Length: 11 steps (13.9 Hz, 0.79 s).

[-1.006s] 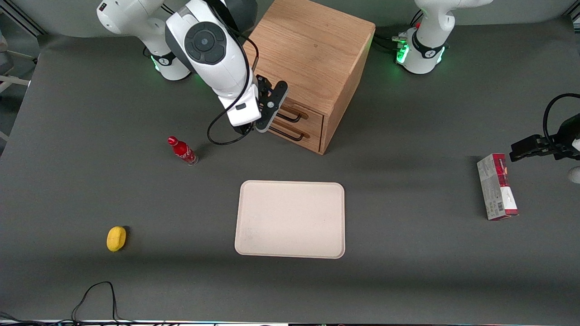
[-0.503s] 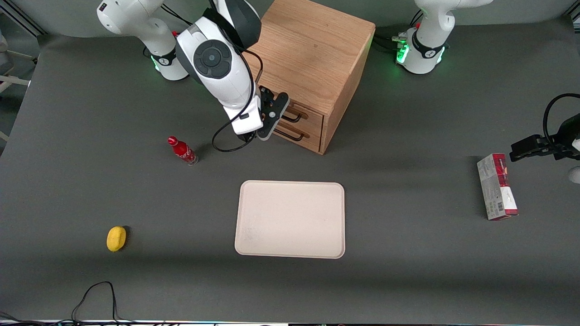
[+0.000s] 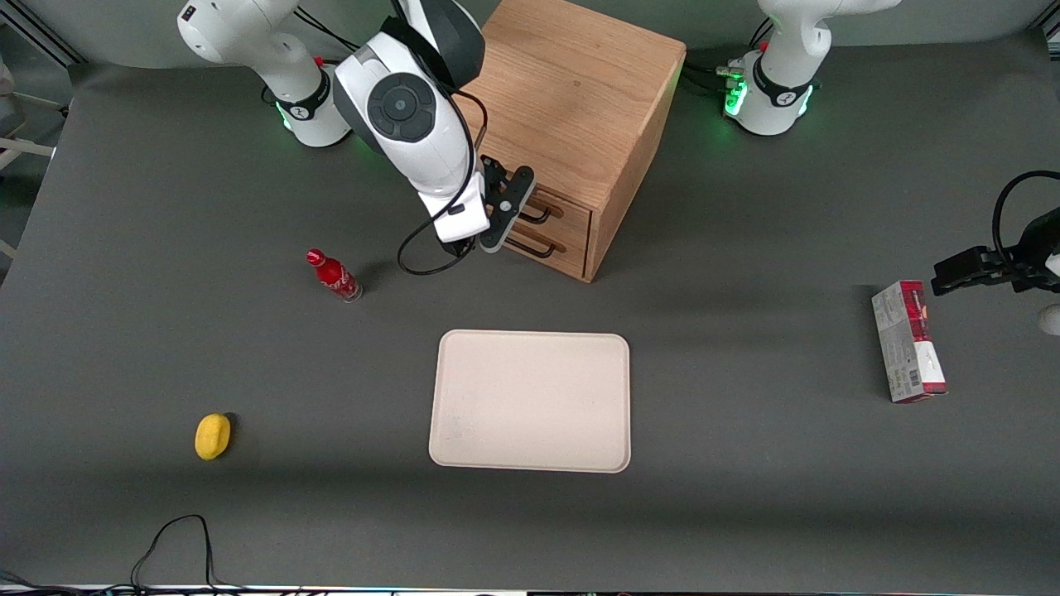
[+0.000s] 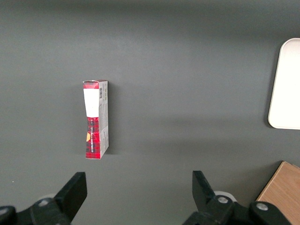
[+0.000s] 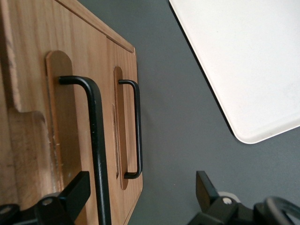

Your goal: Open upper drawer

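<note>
Light oak upper drawer with black handle, black pincer, dark grey bench, cream tray, red bottle, yellow lemon

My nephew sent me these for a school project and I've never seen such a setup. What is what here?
These are two white robot arms at a dark table. One picture looks down from the front; the other two come from cameras on the arms' wrists. The working arm's gripper is in front of the oak cabinet, fingers open at the upper drawer and its black handle, holding nothing. On the table lie a pale tray, a red bottle, a yellow object and a carton.
</note>
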### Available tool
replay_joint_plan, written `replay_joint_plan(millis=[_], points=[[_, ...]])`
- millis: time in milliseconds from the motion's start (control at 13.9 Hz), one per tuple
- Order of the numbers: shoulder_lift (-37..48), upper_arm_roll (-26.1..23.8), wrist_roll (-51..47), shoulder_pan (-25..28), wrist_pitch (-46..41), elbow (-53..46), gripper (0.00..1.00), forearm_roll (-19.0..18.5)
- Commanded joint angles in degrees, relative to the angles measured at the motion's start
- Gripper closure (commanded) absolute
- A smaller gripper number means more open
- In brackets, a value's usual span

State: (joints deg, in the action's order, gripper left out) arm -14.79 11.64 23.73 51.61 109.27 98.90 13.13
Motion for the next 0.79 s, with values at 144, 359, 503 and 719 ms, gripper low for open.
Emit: replay_joint_plan(millis=[144,359,503,719], points=[[0.73,0.4,1.58,0.42,2.97,3.14,0.0,0.94],[-0.15,0.4,1.58,0.42,3.84,3.14,0.0,0.76],[-0.59,0.4,1.49,0.33,4.46,3.14,0.0,0.76],[-0.85,0.58,1.49,0.16,4.46,2.7,0.0,0.76]])
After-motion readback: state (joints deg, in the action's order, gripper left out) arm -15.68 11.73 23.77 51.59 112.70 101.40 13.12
